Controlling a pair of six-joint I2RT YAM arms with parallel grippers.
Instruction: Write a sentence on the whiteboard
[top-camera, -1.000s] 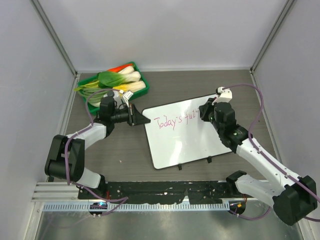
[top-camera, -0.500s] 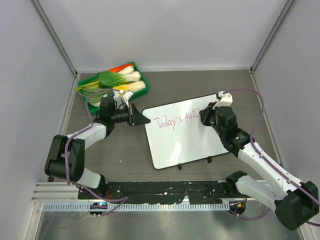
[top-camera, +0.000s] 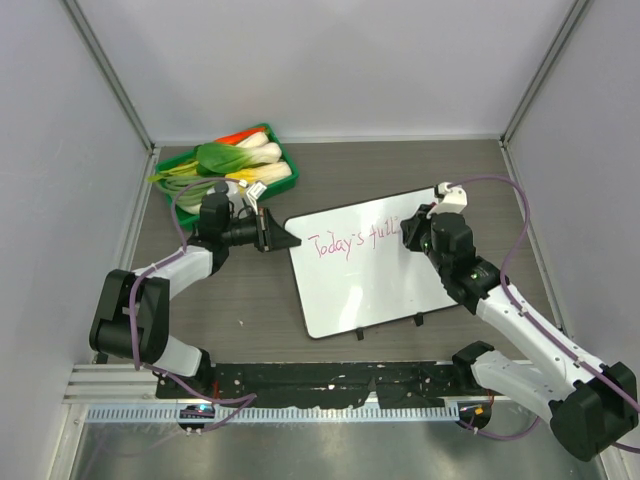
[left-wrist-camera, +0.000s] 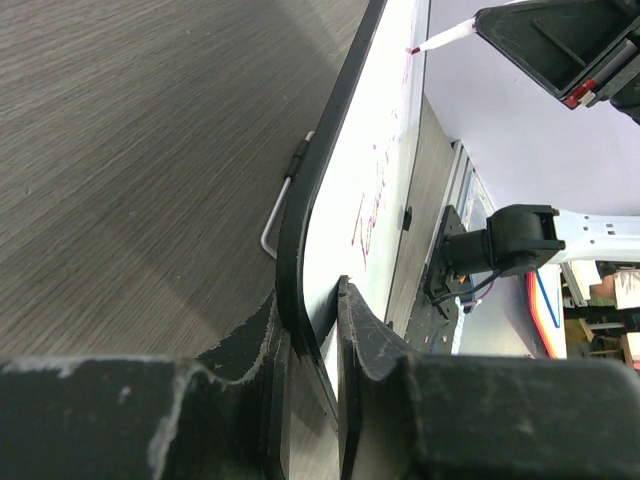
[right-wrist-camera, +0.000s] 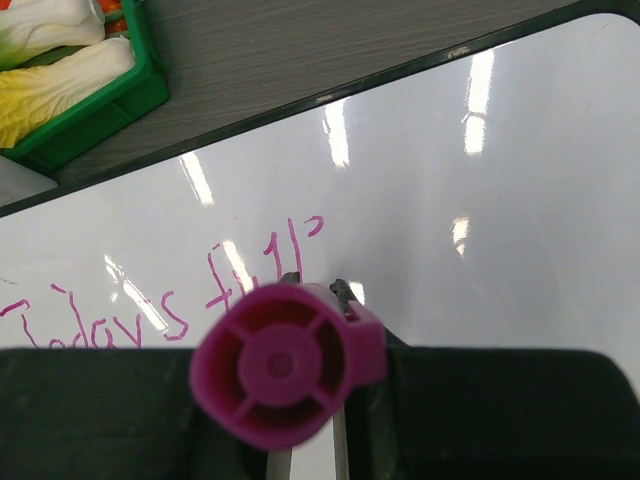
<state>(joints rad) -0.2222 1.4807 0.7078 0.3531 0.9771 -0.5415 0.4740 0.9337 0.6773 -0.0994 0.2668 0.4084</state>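
Observation:
The whiteboard (top-camera: 370, 285) lies at an angle on the table, and the sentence (top-camera: 350, 243) on it reads "Today's full" in pink script. My left gripper (top-camera: 283, 240) is shut on the board's left corner; in the left wrist view its jaws (left-wrist-camera: 318, 320) pinch the black rim (left-wrist-camera: 325, 180). My right gripper (top-camera: 415, 232) is shut on a pink marker (right-wrist-camera: 285, 365), which it holds at the end of the writing. In the right wrist view the marker's butt end hides its tip, just below the word "full" (right-wrist-camera: 265, 255). The left wrist view shows the marker's tip (left-wrist-camera: 412, 48) touching the board.
A green tray (top-camera: 185, 148) of vegetables stands at the back left, close behind my left arm; its corner (right-wrist-camera: 140, 80) shows in the right wrist view. The board's two small black feet (top-camera: 418, 321) point toward the arm bases. Grey walls enclose the table.
My right gripper has shifted a little to the right with the marker, and the last word has grown from "ful" to "full". The left arm has not moved.

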